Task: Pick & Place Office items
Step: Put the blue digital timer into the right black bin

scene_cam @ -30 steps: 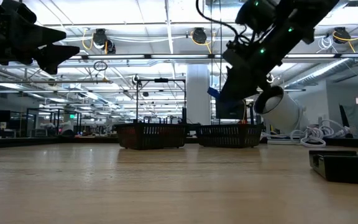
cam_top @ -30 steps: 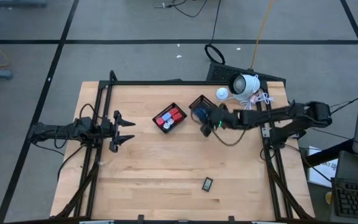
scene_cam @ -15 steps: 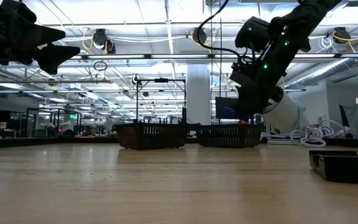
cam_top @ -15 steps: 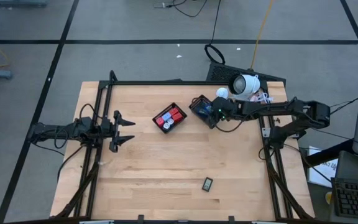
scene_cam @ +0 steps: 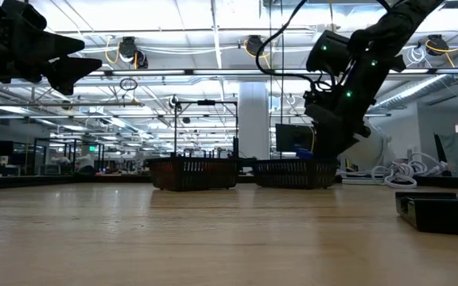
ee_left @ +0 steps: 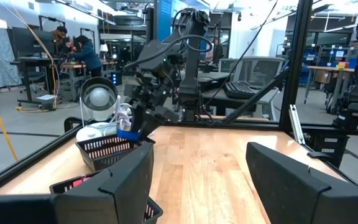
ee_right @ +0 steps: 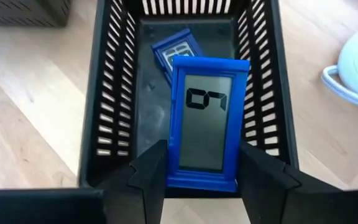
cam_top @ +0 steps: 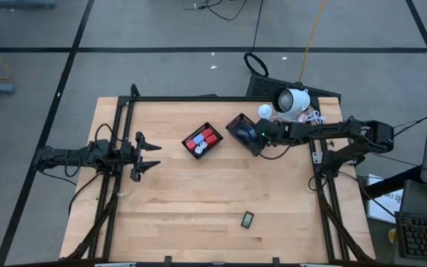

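Right gripper has swung over the mesh basket, jaws clamping a blue-faced rectangle; early release could tip it against the wall.

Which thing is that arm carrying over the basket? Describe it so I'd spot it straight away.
Find the two black mesh baskets at the table's far middle. Over the right-hand basket hangs the right gripper, shut on a blue-framed flat rectangle with a grey screen. Unlike the smaller blue rectangle lying on the basket floor, it is held in the fingers and shows dark digits.

digits "07" on blue-framed display
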Controlling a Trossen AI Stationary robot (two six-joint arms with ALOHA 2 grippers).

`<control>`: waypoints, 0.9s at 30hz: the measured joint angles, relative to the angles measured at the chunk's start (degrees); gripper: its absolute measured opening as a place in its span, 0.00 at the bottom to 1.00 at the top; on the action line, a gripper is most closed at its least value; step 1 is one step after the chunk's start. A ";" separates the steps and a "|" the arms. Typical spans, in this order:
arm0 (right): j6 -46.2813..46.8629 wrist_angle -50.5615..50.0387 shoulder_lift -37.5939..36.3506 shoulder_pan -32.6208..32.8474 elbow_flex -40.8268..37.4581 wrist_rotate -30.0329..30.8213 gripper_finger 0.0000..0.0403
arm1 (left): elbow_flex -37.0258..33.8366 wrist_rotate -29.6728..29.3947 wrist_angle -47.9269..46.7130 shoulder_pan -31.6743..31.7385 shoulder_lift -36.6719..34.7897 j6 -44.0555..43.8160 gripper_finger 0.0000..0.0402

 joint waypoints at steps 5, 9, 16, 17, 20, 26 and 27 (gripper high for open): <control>0.22 0.09 0.00 0.02 -0.25 -0.03 0.38 | 0.00 0.00 0.01 -0.02 -0.01 0.00 0.65; 0.22 0.73 0.00 0.02 -0.25 -0.03 0.41 | 0.00 0.00 0.01 -0.02 0.01 0.00 0.68; -0.51 3.81 0.00 0.02 -0.25 -0.03 0.44 | 0.00 0.00 0.01 -0.01 0.00 0.00 0.71; -0.60 4.33 0.00 0.02 -0.25 -0.03 0.43 | 0.00 0.01 0.01 -0.01 0.00 0.00 0.71; -0.87 5.51 0.00 0.02 -0.27 -0.05 0.43 | 0.00 0.00 0.01 0.00 0.01 0.00 0.71; -1.53 6.73 0.00 0.02 -0.27 -0.21 0.45 | 0.00 0.02 0.01 -0.01 -0.01 0.00 0.69; -1.53 6.75 0.00 0.02 -0.27 -0.21 0.45 | 0.00 0.00 0.01 -0.01 -0.01 0.00 0.68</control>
